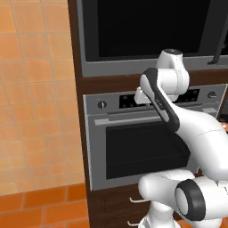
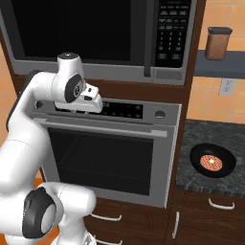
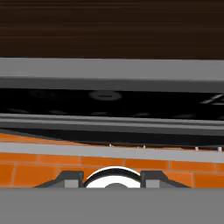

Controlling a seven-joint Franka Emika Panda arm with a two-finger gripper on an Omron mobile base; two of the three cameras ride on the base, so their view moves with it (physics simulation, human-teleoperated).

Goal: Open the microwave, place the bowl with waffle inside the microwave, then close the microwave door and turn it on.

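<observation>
Microwave shut, its door flush in the steel frame and the dark vertical handle untouched — we judge the task to be at its first step, with opening not yet begun. We see the tool by its two dark tips at the bottom of the hand view, standing apart with nothing between them; how wide they stand we cannot tell exactly. The hand points at the oven below the microwave, close to its control strip. The bowl rests on the dark speckled desk to the right of the oven, with the waffle lying flat inside it, well apart from the arm.

Risks, as we judge them: the hand sits at oven height, so a reach that does not rise enough could meet the oven's knob or its horizontal handle instead of the microwave handle. The microwave handle lies on the right side of the door, beside the keypad — a loose approach could press buttons early. The bowl is shallow; a tilted lift could slide the waffle out.

Surroundings: dark wood cabinet, orange tiled wall, drawers under the desk, and a brown jar on a shelf above it.
</observation>
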